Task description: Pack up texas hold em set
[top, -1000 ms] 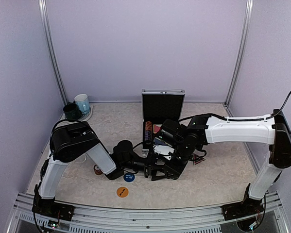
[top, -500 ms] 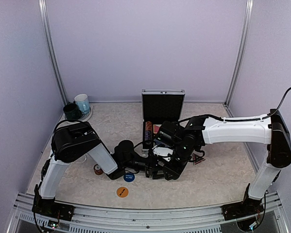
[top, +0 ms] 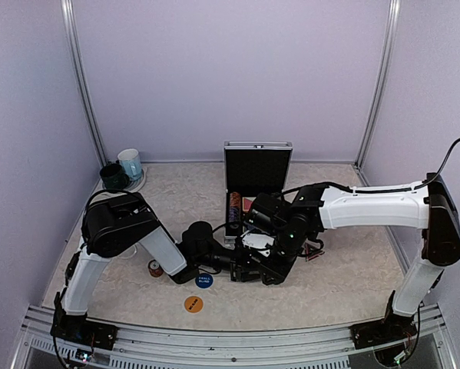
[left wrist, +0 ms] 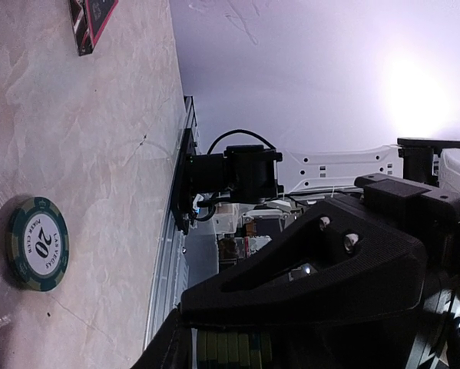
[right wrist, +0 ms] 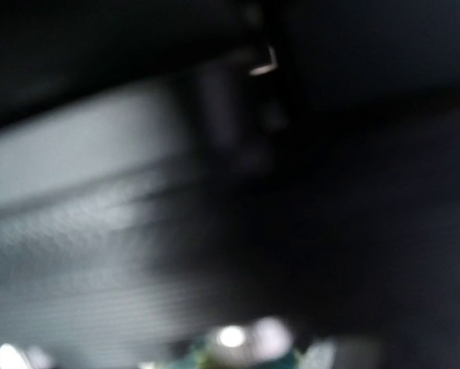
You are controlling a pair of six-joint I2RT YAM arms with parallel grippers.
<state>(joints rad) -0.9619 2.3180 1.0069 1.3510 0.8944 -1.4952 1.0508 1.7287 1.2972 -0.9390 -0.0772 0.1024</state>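
Holding still, the left gripper (top: 241, 272) was beside the right gripper (top: 263, 268) — just beyond the blue button (top: 204, 280); neither grip could be told.

Left wrist view: poker chip (left wrist: 37, 244), green rim, lying flat on worktop (left wrist: 84, 146). Its white centre reads "20", with "POKER CLUB" and "LAS VEGAS" around the figure.

Top view: blue round button (top: 203, 280), in front of the open case (top: 258, 165) and toward its left, reads "SMALL BLIND" in white. Orange round button (top: 193, 304), further in front of the case, has dark print too small to read.

Right wrist view: blurred, nothing legible.
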